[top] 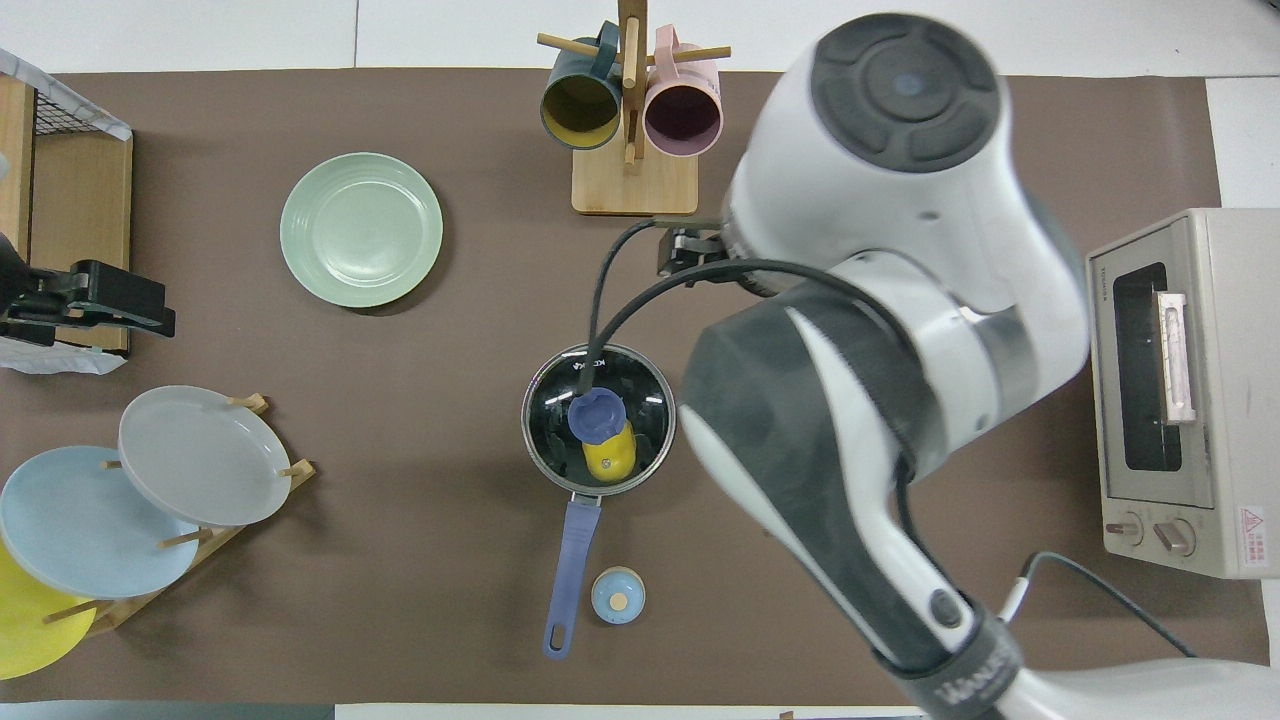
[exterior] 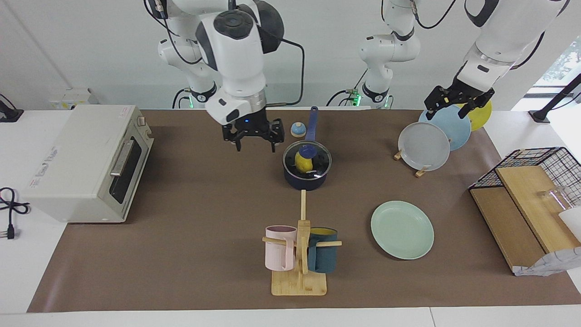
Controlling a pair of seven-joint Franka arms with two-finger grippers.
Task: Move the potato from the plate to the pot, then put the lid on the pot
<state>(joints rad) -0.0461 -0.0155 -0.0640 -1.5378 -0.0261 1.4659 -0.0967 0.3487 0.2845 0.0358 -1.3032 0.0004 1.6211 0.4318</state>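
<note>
The dark blue pot point(exterior: 307, 180) point(top: 560, 380) stands mid-table, its long handle pointing toward the robots. The glass lid point(exterior: 321, 160) point(top: 645, 400) with its blue knob rests on the pot. Through the glass shows the yellow potato point(exterior: 301, 162) point(top: 610, 458), inside the pot. The mint-green plate point(exterior: 402, 230) point(top: 361, 229) lies bare, farther from the robots, toward the left arm's end. My right gripper point(exterior: 255, 143) hangs open and holds nothing, raised above the mat beside the pot toward the oven's end. My left gripper point(exterior: 447, 109) point(top: 150, 312) waits open over the plate rack.
A toaster oven point(exterior: 86, 163) point(top: 1170, 390) sits at the right arm's end. The mug stand point(exterior: 299, 254) point(top: 632, 120) holds two mugs farther out. A small blue-topped dome point(exterior: 297, 130) point(top: 618, 595) stands by the pot's handle. The plate rack point(exterior: 424, 145) and a wire basket point(exterior: 531, 190) occupy the left arm's end.
</note>
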